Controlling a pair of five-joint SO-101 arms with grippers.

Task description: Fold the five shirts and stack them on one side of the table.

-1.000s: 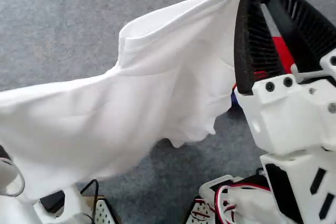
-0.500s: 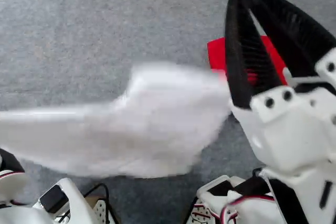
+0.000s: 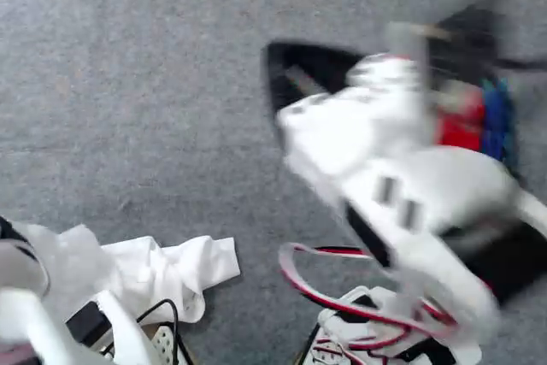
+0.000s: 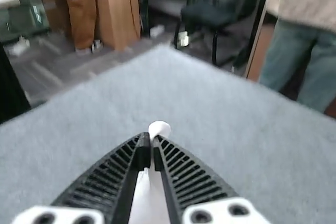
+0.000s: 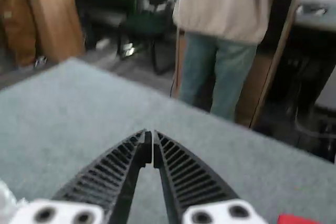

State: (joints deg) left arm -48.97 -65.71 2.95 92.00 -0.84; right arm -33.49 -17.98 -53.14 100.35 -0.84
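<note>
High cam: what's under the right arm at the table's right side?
Past the right arm, red cloth and blue cloth peek out on the grey table. The arm covers the rest, so how many pieces lie there can't be seen.

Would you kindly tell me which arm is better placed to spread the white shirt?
Probably left: the left end effector is shut on the crumpled white shirt; the right end effector is shut on nothing.

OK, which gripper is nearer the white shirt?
Left. The left gripper is shut on the white shirt; the right gripper, shut and empty, is well apart from it.
</note>
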